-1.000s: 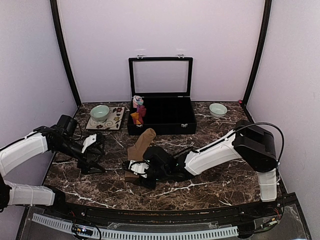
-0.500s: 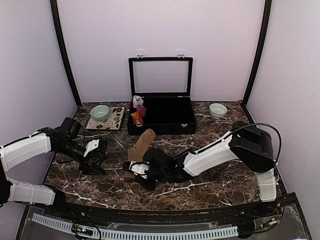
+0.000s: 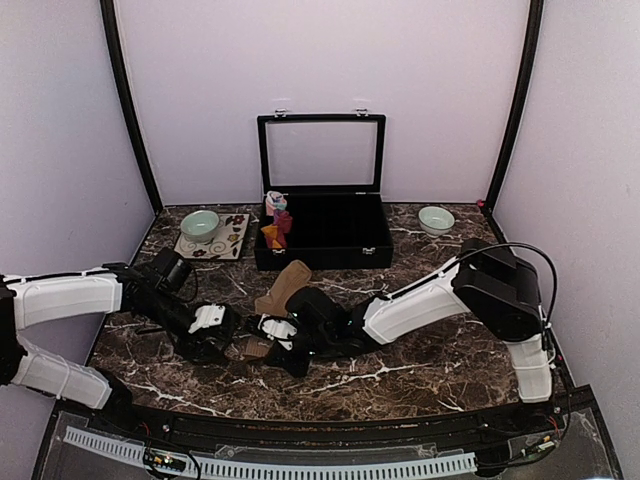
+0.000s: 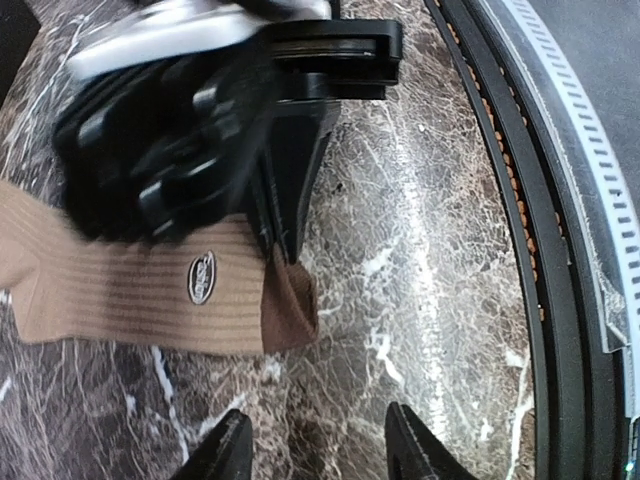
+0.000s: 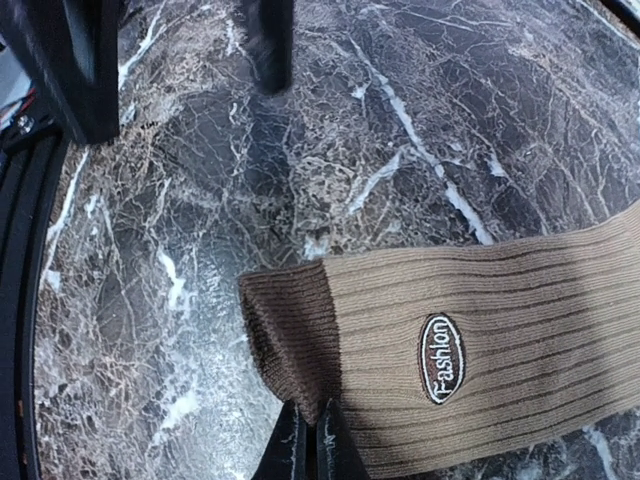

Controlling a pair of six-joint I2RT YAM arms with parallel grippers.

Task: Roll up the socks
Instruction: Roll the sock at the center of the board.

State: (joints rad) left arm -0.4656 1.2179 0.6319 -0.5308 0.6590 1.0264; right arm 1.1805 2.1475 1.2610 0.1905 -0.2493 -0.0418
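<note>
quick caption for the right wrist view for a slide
Right gripper pinches the dark cuff of the tan ribbed sock on the marble table.

Oval patch (image 5: 440,358) on tan sock (image 5: 520,300): "Fashion". Same patch, left wrist view: unreadable.

White left arm (image 3: 60,297), white right arm (image 3: 420,305), black joints. Black right end effector (image 5: 307,440). Thin black cable (image 3: 546,275) above the surface (image 3: 420,375).
</note>
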